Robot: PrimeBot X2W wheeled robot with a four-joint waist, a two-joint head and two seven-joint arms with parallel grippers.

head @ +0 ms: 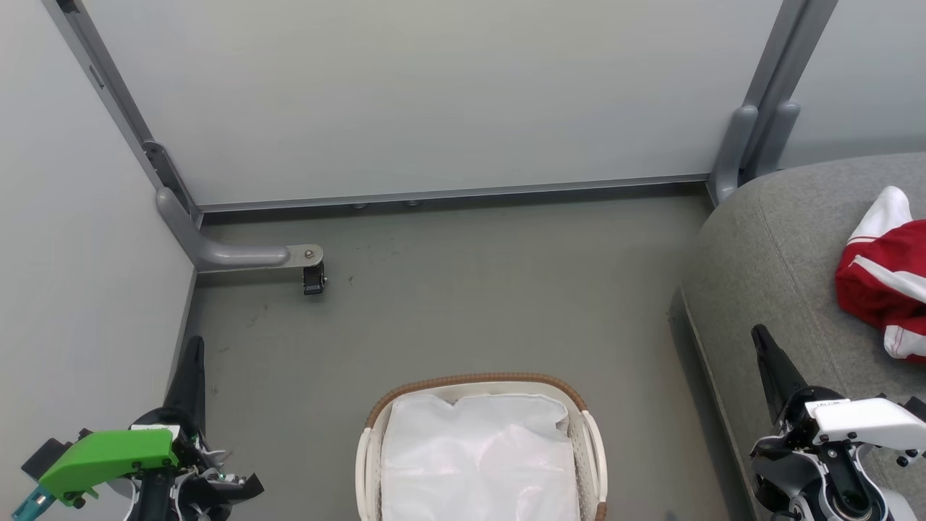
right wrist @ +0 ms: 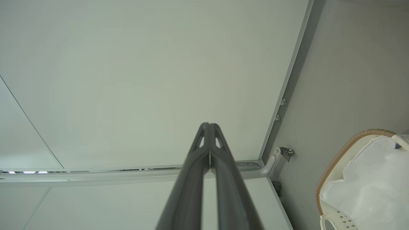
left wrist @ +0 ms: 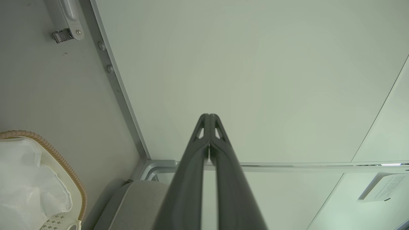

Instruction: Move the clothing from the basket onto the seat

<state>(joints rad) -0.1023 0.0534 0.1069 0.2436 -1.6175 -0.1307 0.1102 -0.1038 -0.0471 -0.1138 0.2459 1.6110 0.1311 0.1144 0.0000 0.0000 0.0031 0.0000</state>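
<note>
The red clothing point(head: 884, 282) with white stripes lies bunched on the grey seat point(head: 774, 253) at the right edge of the head view. The white basket point(head: 481, 387) with its brown woven rim stands on the floor at bottom centre, holding only its white liner point(head: 477, 463). My left gripper point(head: 194, 347) is shut at the lower left, left of the basket, fingers pointing up. My right gripper point(head: 759, 336) is shut at the lower right, over the seat's front edge and short of the clothing. Both wrist views show the fingers pressed together, left gripper point(left wrist: 209, 116) and right gripper point(right wrist: 208, 125), with nothing between them.
Pale partition panels point(head: 434, 94) wall in the grey floor point(head: 470, 289) at the back and left. A grey support foot with a black caster point(head: 313, 278) juts out at the back left. A grey post point(head: 752, 145) stands at the seat's back corner.
</note>
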